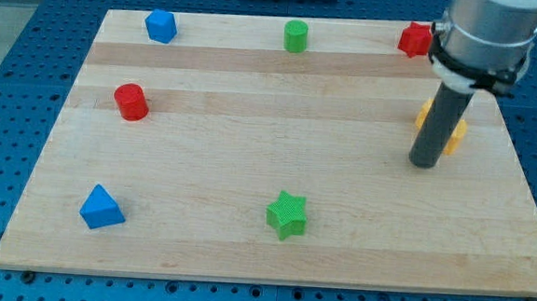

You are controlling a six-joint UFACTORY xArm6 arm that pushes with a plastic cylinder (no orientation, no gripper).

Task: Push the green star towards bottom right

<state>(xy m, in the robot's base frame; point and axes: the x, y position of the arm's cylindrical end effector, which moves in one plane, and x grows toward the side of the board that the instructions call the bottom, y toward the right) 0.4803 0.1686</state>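
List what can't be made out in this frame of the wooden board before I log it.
- Yellow block, camera view: mostly hidden behind the dark rod, shape unreadable.
- Red block at the view's top right: its right side is covered by the arm's grey housing, so its shape is uncertain.
- Arm: cut off by the view's top edge.
- My tip: whether it touches the yellow block cannot be told; it is far from the green star.

My rod (438,119) hides most of the yellow block (455,134); shape unclear.
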